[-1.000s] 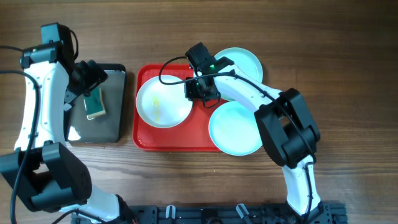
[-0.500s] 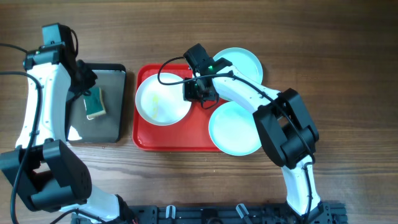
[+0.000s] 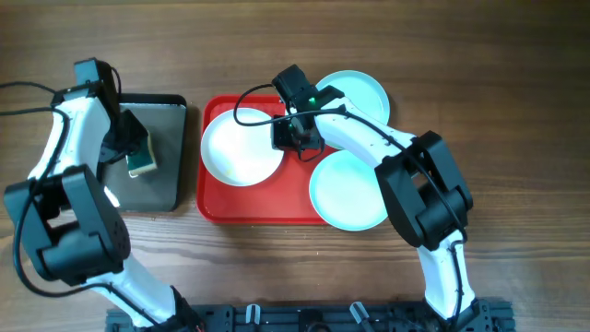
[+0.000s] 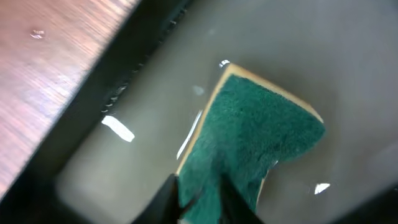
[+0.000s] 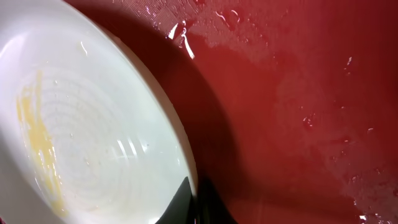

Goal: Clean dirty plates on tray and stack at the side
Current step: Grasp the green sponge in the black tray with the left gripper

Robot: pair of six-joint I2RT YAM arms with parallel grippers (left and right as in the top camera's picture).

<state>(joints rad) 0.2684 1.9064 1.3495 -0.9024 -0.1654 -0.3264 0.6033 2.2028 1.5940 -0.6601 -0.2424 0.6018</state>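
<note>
Overhead has the right gripper [image 3: 295, 138] pinching the rim of the cream-white plate [image 3: 241, 148] on the red tray [image 3: 267, 210], while the left gripper [image 4: 198, 200] is just above the green sponge [image 4: 255, 137] in the dark metal tray [image 3: 159, 189] (wet, by the glints). Scrubbing looks next: carry sponge to plate. The right wrist view alone makes plain the yellow smear [image 5: 37, 137] to wipe

The left gripper [image 3: 130, 148] has been lowered toward the green sponge [image 3: 143, 162] in the dark metal tray [image 3: 155, 189], its arm swung inward. The cream-white plate [image 3: 241, 148] has been shifted slightly leftward.
</note>
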